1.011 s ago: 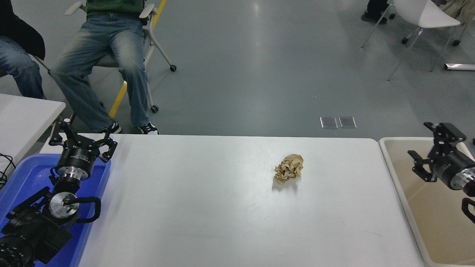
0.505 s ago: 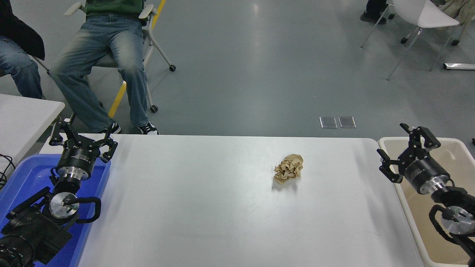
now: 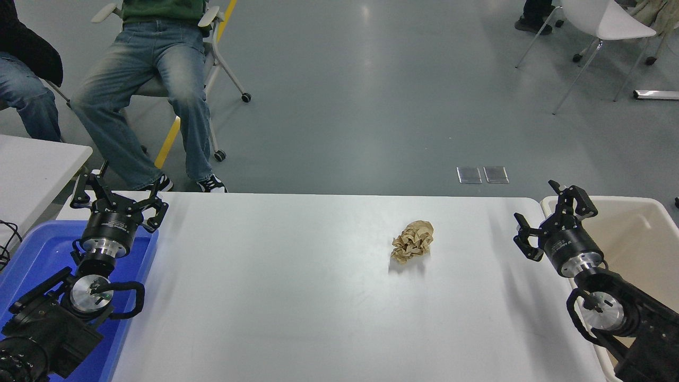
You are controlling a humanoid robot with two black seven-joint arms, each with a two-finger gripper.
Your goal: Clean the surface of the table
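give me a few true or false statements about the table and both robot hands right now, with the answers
1. A crumpled brown paper ball lies on the wide white tabletop. True.
2. The right hand is shut on the paper ball. False: it is open and empty, well to the right of the ball, near the table's right edge.
3. The left hand is over the far end of the blue plastic tray. True.
4. The paper ball sits inside the beige plastic bin. False: it is on the tabletop; the bin stands off the table's right end.
5. A person is leaning over the table. False: two people sit on chairs beyond its far side.
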